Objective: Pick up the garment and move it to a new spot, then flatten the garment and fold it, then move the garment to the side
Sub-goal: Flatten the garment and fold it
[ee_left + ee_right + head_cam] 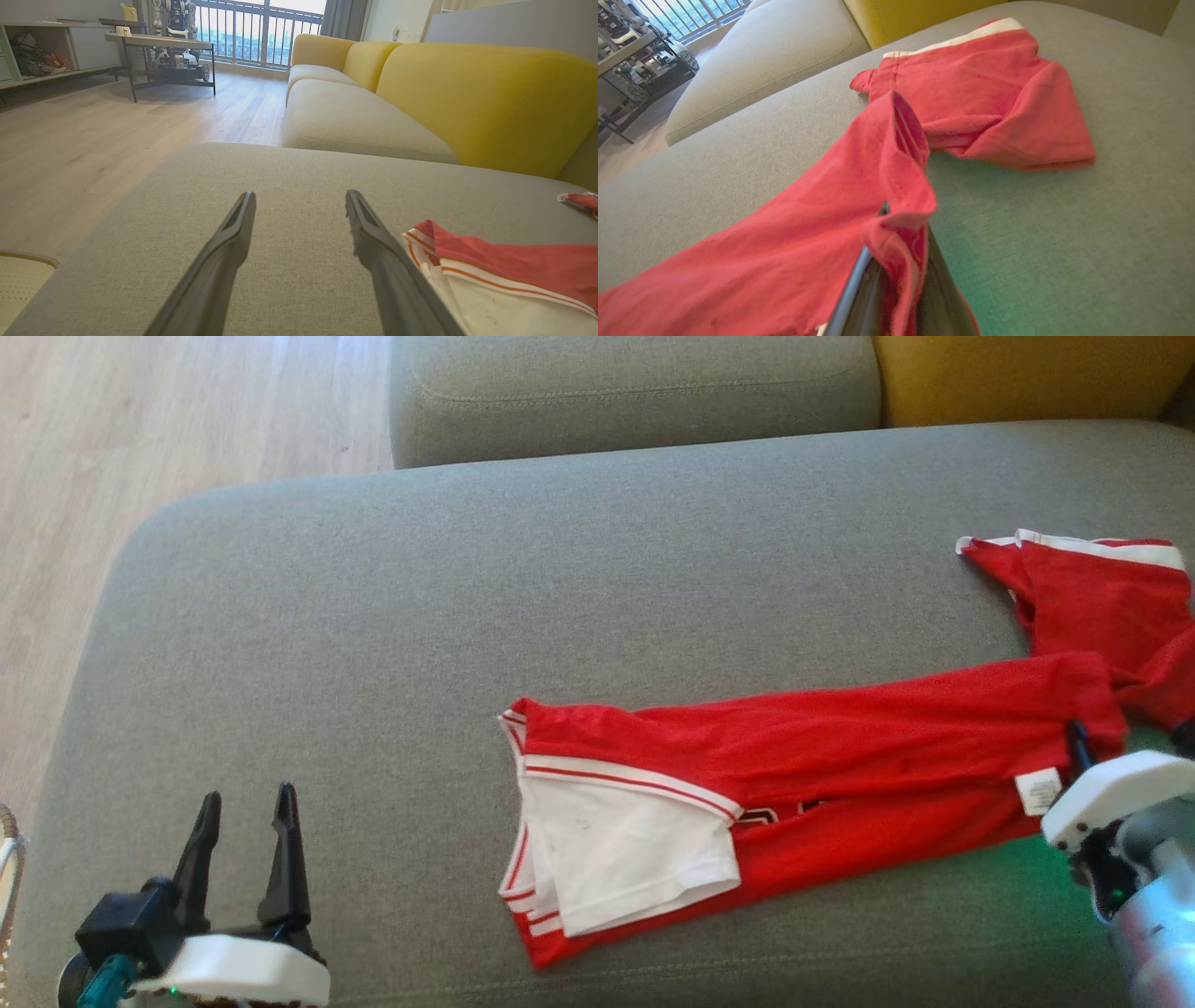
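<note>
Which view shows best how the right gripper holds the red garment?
The right wrist view: the shut right gripper pinches a fold of the red cloth garment. The head view shows that gripper at the garment's edge, pinch hidden. The left wrist view, the garment's white end.

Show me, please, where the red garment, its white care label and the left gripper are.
red garment [840, 747]: head view, middle of its red body.
white care label [1038, 791]: head view, centre of the tag.
left gripper [247, 795]: head view, midway between its open fingertips.
</note>
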Controlling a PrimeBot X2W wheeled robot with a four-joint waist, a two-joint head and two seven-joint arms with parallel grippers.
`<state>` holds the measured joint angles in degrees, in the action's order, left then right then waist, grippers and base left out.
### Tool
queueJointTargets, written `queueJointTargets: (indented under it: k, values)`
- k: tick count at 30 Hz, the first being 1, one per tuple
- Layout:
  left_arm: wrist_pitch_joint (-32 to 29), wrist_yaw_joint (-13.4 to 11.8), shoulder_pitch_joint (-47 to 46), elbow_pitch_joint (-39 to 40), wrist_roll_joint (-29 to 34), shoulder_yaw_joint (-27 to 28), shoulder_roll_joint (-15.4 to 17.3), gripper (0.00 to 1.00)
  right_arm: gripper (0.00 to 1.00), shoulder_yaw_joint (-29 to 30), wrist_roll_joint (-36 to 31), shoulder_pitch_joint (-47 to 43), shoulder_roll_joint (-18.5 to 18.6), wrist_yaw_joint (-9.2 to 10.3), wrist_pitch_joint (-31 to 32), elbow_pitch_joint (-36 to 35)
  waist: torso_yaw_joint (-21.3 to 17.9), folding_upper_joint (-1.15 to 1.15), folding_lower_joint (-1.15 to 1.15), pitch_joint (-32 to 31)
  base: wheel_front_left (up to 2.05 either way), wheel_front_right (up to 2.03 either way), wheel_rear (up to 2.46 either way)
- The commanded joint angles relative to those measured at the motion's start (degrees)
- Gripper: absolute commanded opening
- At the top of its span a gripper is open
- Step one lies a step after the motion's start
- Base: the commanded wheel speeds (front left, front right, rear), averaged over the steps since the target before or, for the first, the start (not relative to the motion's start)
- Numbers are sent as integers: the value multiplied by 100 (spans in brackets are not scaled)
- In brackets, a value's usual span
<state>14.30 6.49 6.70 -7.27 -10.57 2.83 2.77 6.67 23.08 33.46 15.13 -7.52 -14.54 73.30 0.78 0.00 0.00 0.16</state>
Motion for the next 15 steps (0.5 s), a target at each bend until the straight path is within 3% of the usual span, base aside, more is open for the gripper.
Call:
queueJointTargets:
  k: [1, 8, 15]
  values:
    - [70, -22, -209, 159, 3, 220, 11, 100, 0, 6, -159, 264, 99, 3, -45, -112, 5, 0, 0, -10, 0, 0, 0]
    - [70, -57, -181, 130, -40, 200, 11, 100, 0, 273, -718, 427, -396, 3, -45, -44, -10, 0, 0, -115, 0, 0, 0]
    - [70, -107, -112, 142, -77, 255, 11, 100, 0, 139, -718, 653, -1110, 3, 174, -274, -75, 0, 0, -288, 0, 0, 0]
